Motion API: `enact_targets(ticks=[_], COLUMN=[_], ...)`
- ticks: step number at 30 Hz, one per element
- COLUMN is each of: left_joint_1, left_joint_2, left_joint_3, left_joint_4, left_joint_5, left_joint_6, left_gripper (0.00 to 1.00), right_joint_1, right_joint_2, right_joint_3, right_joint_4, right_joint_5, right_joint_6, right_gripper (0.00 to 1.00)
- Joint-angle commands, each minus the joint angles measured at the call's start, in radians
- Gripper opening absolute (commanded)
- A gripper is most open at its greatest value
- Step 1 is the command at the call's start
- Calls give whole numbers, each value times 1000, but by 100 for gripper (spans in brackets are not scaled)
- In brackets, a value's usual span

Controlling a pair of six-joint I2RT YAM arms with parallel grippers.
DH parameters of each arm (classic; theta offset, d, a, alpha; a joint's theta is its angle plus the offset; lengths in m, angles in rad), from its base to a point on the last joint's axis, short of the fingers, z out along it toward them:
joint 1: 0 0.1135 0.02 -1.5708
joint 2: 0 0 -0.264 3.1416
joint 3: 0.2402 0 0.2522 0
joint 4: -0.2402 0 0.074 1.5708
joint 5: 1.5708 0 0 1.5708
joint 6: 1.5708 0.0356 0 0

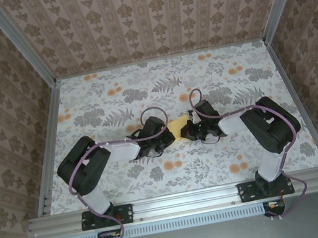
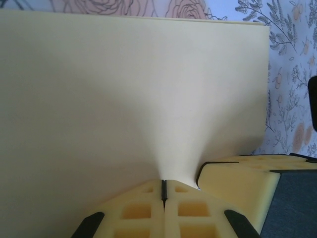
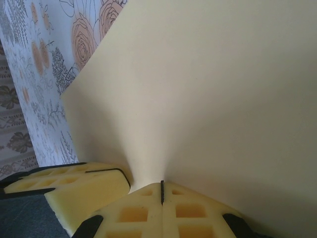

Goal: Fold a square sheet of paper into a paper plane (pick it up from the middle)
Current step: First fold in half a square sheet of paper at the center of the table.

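Note:
The square sheet of paper (image 1: 179,128) is pale yellow and is held between both grippers near the middle of the table. In the left wrist view the sheet (image 2: 129,94) spreads wide and puckers down into my left gripper (image 2: 164,184), whose jaws are shut on its near edge. My right gripper (image 3: 162,186) is likewise shut on the sheet (image 3: 213,94). The two grippers pinch side by side: the right one's yellow fingers (image 2: 237,181) show just right of the left jaws, and the left one's fingers (image 3: 69,183) show left of the right jaws. From above, the left gripper (image 1: 170,133) and right gripper (image 1: 189,128) meet at the paper.
The table wears a flower-and-leaf printed cloth (image 1: 112,96). Patterned walls (image 1: 147,16) close in the back and both sides, with aluminium rails (image 1: 290,96) along the table edges. Free cloth lies all around the two arms.

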Motion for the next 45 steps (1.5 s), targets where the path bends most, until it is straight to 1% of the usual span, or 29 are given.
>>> enact_targets(ticks=[1,12,26,29,36,45], left_joint_1=[-14,-18,-10,7,36,41], left_joint_2=[16,4,-46,-84,-202,-267], left_joint_3=[-27,-144,-309,-343,-380,-401], left_joint_4=[32,62,108,95,-27,-76], left_joint_5=[-26,-95,-155,-172,-219,-220], left_joint_6=[-63,-172,-247,-251,-228,-213], left_gripper=[0,0,0,0,0,0], right_joint_1=[1,1,1,0,-2,-5], right_joint_2=[38,42,94,102,111,106], right_joint_3=[5,6,42,45,49,53], right_joint_4=[-11,-67,-244,-265,-275,-268], right_joint_5=[45,93,241,259,262,252], right_joint_6=[23,21,48,50,54,51], right_gripper=[0,0,0,0,0,0])
